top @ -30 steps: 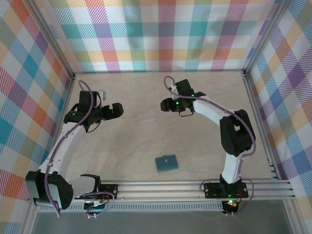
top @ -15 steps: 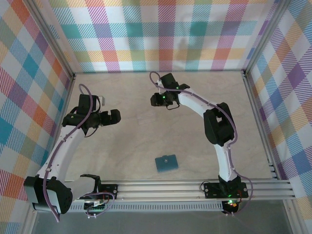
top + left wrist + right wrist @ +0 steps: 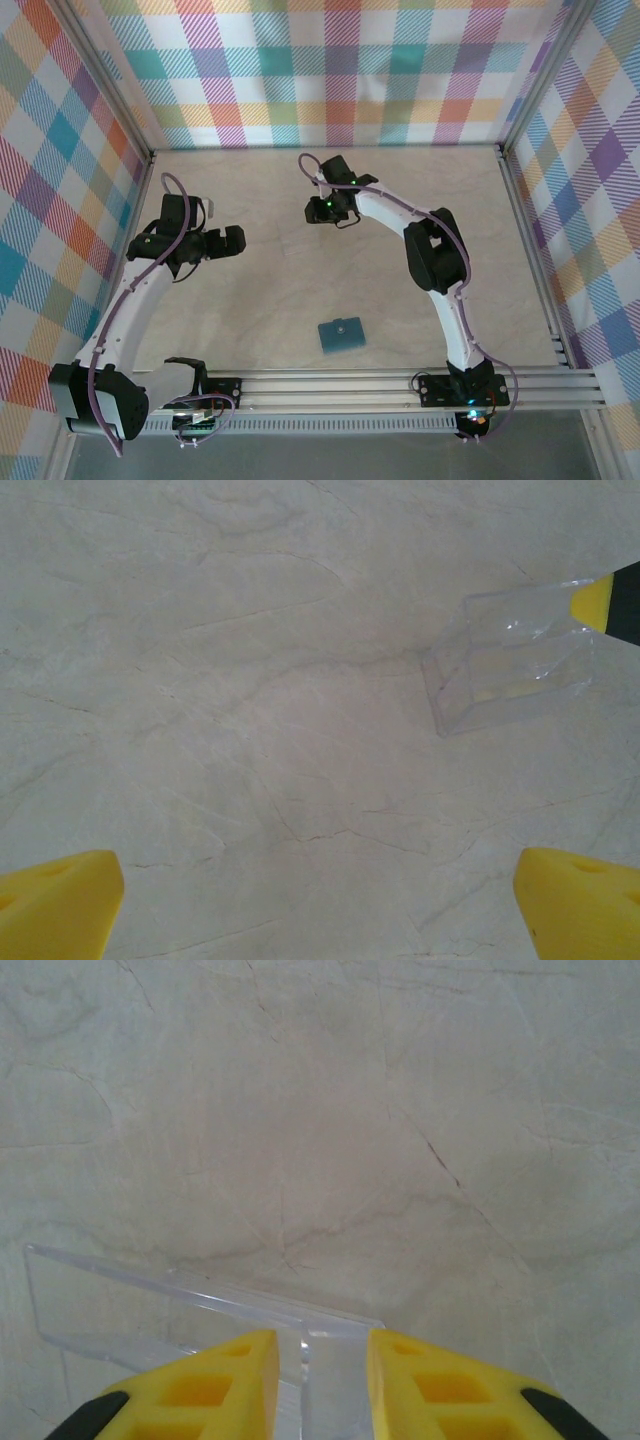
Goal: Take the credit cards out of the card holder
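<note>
The left gripper (image 3: 318, 880) hangs over the pale, marbled tabletop (image 3: 250, 300) with its yellow fingers (image 3: 60, 905) spread wide and nothing between them. Ahead of it and a little to its right, a small clear plastic box (image 3: 510, 665) with thin, see-through walls rests on the table, well clear of this gripper's fingertips.

The right gripper (image 3: 322, 1355) is at the far side of that box. Its yellow fingers (image 3: 200, 1395) stand close together with only a narrow gap, and one thin wall of the clear box rises into that gap. The right wrist view does not settle whether the pads actually touch the plastic. From the left wrist camera, one yellow tip of this gripper shows at the box's far corner.

The small teal-blue folded card holder (image 3: 341, 334) lies flat and closed, round snap upward, well apart from both grippers. It sits nearer the arm bases than either gripper, to the right of the left gripper and slightly to the right of the right one.
</note>
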Tool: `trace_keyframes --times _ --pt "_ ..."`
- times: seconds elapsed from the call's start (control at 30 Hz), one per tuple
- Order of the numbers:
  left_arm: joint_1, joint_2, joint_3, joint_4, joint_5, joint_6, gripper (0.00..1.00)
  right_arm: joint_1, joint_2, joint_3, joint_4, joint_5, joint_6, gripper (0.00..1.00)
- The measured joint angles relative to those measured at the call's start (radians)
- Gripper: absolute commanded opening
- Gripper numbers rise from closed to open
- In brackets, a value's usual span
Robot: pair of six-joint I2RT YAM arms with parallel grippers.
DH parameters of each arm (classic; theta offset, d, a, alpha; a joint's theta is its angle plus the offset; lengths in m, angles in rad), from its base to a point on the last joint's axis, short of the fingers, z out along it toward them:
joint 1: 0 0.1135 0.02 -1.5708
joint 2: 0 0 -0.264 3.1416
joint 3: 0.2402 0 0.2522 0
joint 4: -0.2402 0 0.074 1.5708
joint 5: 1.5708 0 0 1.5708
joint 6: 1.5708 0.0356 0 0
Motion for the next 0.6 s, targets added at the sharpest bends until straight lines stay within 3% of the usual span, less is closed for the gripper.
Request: trace_keyframes --times 0.4,0.6 --pt "0.000 0.002 0.000 0.000 0.020 -0.003 1.00 0.006 -0.007 -0.007 0.001 0.050 0.000 0.08" --pt "0.000 0.013 0.000 0.000 0.021 -0.003 1.00 0.006 -0.066 -0.069 -0.038 0.126 -0.004 0.05"
